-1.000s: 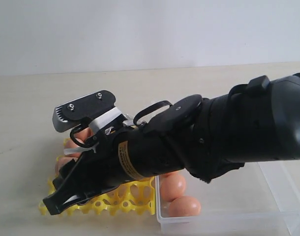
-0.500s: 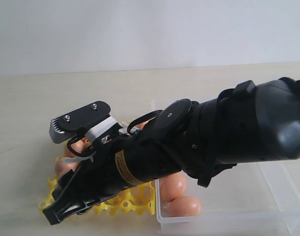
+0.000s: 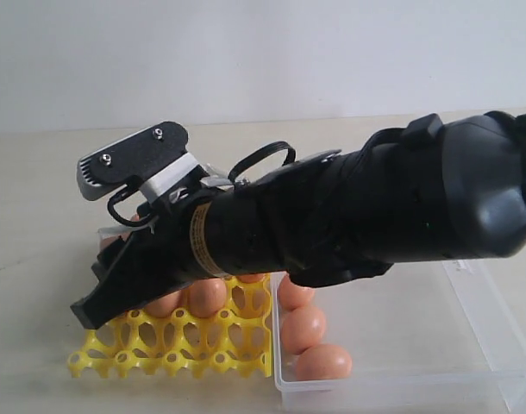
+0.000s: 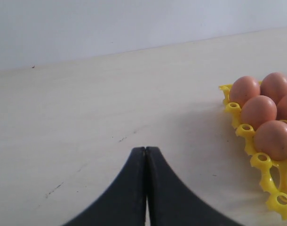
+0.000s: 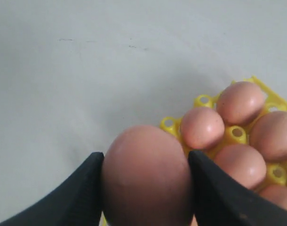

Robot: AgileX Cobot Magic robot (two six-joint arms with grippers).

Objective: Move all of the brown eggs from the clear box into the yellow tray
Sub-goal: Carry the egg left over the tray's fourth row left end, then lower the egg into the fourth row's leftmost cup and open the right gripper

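Note:
My right gripper (image 5: 145, 154) is shut on one brown egg (image 5: 146, 181), its black fingers pressed against both sides, just over the corner of the yellow tray (image 5: 169, 123). Several brown eggs (image 5: 202, 127) sit in the tray's cups. In the exterior view the right arm (image 3: 349, 216) reaches leftward over the tray (image 3: 172, 345) and hides the held egg. The clear box (image 3: 401, 384) lies to the right with three brown eggs (image 3: 303, 326) at its left end. My left gripper (image 4: 146, 149) is shut and empty above bare table, left of the tray (image 4: 256, 160).
The pale tabletop (image 3: 39, 216) runs back to a white wall (image 3: 246, 52). The tray's front rows of cups (image 3: 203, 354) hold nothing. The right half of the clear box (image 3: 435, 328) is bare.
The right arm has risen and drawn back over the tray with the egg still gripped, uncovering the tray's front rows. The left gripper has no earlier frame.

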